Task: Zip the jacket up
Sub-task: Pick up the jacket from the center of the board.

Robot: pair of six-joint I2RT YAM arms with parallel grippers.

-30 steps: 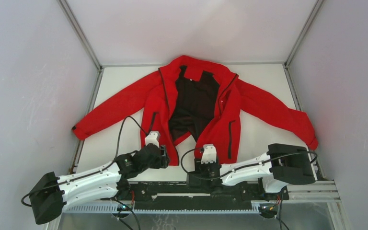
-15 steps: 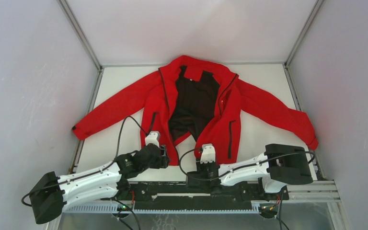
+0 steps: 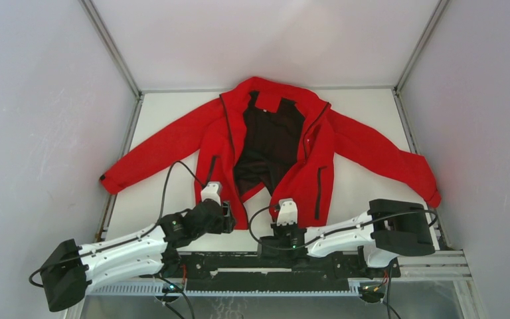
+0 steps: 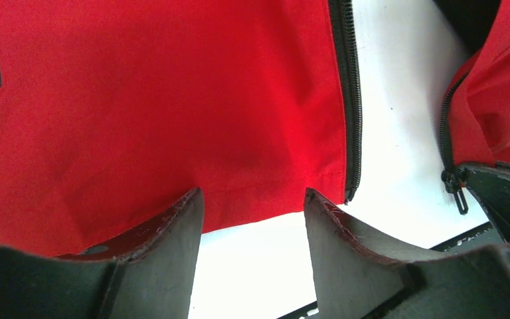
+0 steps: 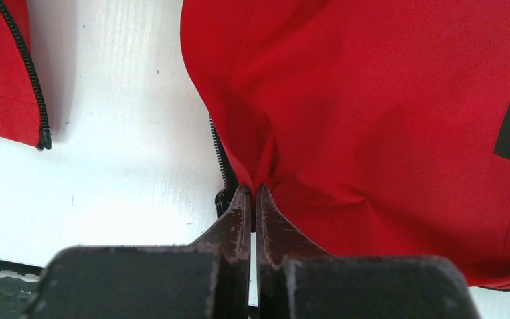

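Observation:
The red jacket (image 3: 319, 153) lies spread on the white table, its front open and the black lining (image 3: 269, 143) showing. My right gripper (image 5: 254, 189) is shut on the bottom hem of the jacket's right front panel (image 5: 372, 119), pinching a fold of red cloth right beside the zipper slider (image 5: 222, 199). My left gripper (image 4: 252, 194) is open at the bottom hem of the left front panel (image 4: 172, 106), one fingertip (image 4: 192, 199) over the cloth. The dark zipper teeth (image 4: 352, 100) run down that panel's edge, just right of the other fingertip. The two panels lie apart.
White table (image 3: 166, 206) shows between and beside the panels. The sleeves reach out to the left (image 3: 153, 156) and right (image 3: 398, 159). Grey walls enclose the table on three sides. A black rail (image 3: 265, 262) runs along the near edge.
My right gripper has closed onto the hem of the right front panel and edged slightly left. The left gripper and the jacket have stayed put.

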